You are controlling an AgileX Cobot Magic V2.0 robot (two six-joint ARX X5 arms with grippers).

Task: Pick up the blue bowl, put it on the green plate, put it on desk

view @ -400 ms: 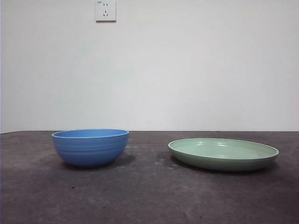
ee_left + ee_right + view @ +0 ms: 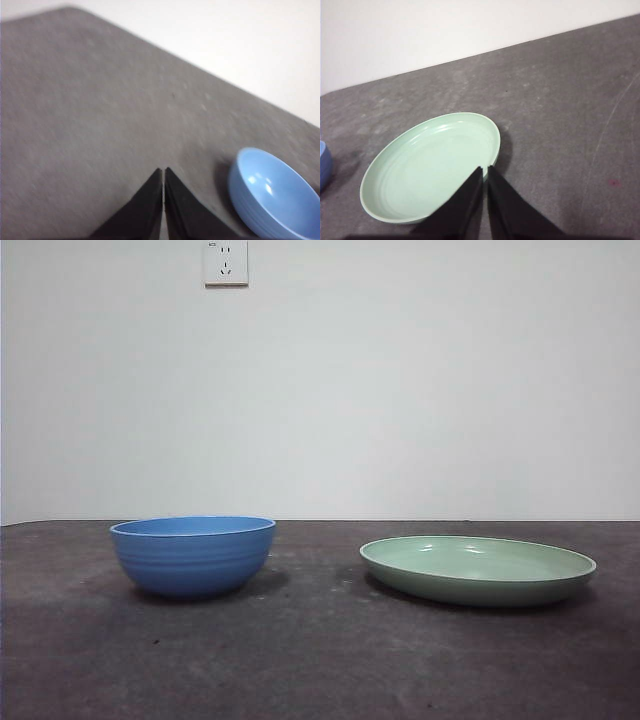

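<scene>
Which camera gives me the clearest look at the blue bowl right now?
The front view: the blue bowl stands whole and sharp on the desk. The left wrist view shows it blurred, cut by the frame edge. The right wrist view catches only a sliver.

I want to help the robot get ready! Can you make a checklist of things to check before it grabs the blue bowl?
1. Blue bowl upright on the desk: ok.
2. Bowl looks empty inside: ok.
3. Green plate has nothing on it: ok.
4. Bowl and plate stand apart, not touching: ok.
5. Left end effector open for grabbing: not ok, its jaws are shut, well short of the bowl.
6. Right end effector out of the way: ok, it hangs shut, clear of the plate.
</scene>
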